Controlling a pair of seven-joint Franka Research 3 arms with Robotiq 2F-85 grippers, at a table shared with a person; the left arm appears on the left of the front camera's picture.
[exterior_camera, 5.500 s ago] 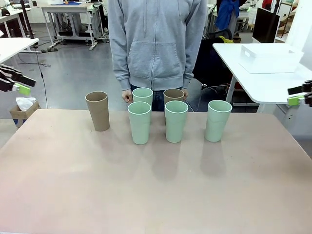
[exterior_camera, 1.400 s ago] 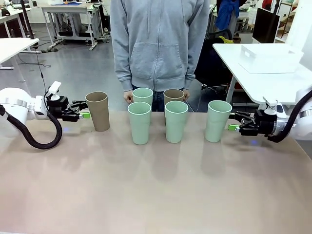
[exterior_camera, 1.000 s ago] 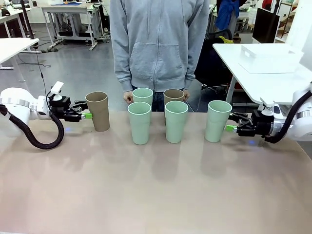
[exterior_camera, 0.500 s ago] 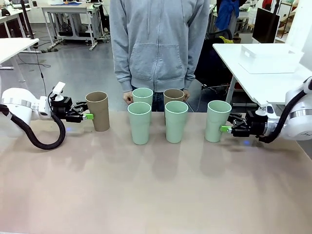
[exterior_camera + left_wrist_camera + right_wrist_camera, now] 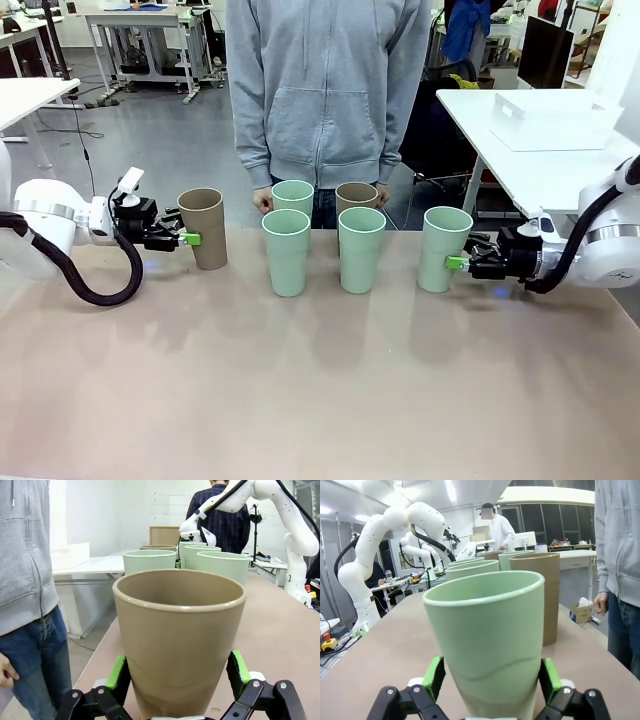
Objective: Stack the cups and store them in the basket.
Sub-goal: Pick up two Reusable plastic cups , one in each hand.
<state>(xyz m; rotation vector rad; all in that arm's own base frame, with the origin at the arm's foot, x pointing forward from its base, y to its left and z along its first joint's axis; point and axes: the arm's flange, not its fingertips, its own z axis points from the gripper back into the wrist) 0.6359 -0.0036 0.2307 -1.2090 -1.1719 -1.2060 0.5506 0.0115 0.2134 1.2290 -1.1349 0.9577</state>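
Six cups stand at the far side of the table. A tan cup (image 5: pixel 204 228) at the left sits between the open fingers of my left gripper (image 5: pixel 190 239); in the left wrist view the green pads (image 5: pixel 118 672) flank this tan cup (image 5: pixel 179 635) low down. At the right, my right gripper (image 5: pixel 455 263) is open around a mint cup (image 5: pixel 444 248), and that mint cup (image 5: pixel 487 635) stands between its pads (image 5: pixel 551 680). Two mint cups (image 5: pixel 286 251) (image 5: pixel 360 249) stand in the middle, with a mint cup (image 5: pixel 292 195) and a tan cup (image 5: pixel 356 195) behind. The white basket (image 5: pixel 553 120) rests on a side table.
A person in a grey hoodie (image 5: pixel 325 90) stands at the far edge, hands down behind the back cups. The white side table (image 5: pixel 530 165) is beyond the right corner. The near half of the tan table (image 5: pixel 320 400) is bare.
Both arms have slid inward along the table. Each gripper's fingers now reach around its cup instead of stopping short of it. The right mint cup has shifted slightly left.
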